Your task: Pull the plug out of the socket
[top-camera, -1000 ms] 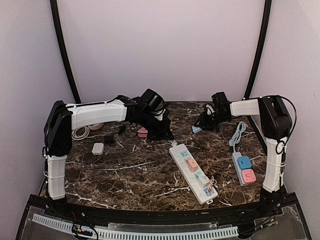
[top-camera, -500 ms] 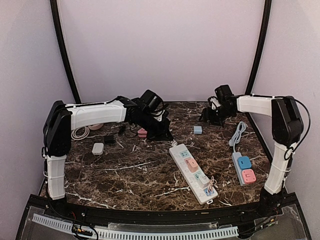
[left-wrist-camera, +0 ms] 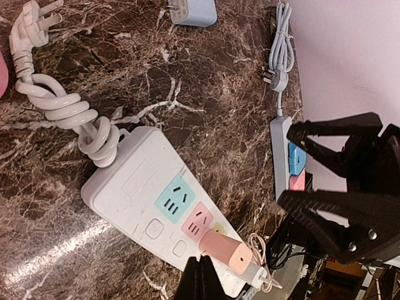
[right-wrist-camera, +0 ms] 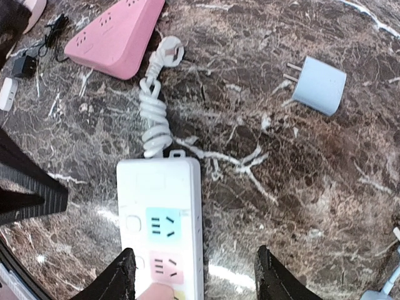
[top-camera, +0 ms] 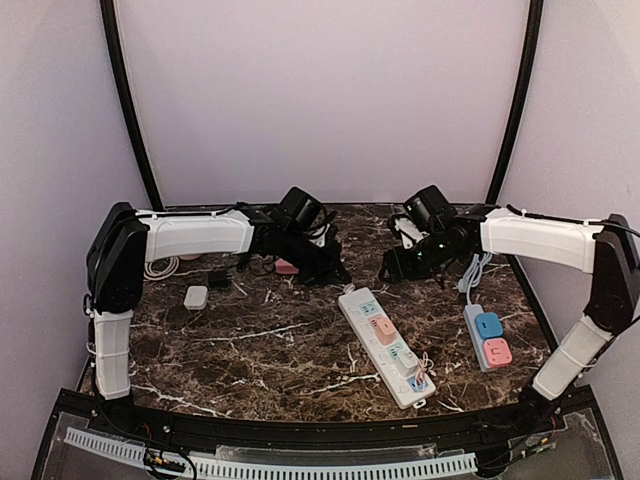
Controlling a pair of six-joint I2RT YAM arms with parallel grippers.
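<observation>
The dark brown white-veined marble tabletop (right-wrist-camera: 325,181) is polished — glossy. The long white plastic power strip (left-wrist-camera: 134,187) looks smooth and satiny, its pink plastic plug (left-wrist-camera: 226,251) matt — the pale blue plastic charger (right-wrist-camera: 320,85) shows bare metal prongs.

We see only a sliver of the pink plug (right-wrist-camera: 159,292) at the right wrist view's bottom edge, where the white power strip (right-wrist-camera: 161,225) also runs out, and the blue adapter (left-wrist-camera: 194,11) is clipped by the left wrist view's top edge.
</observation>
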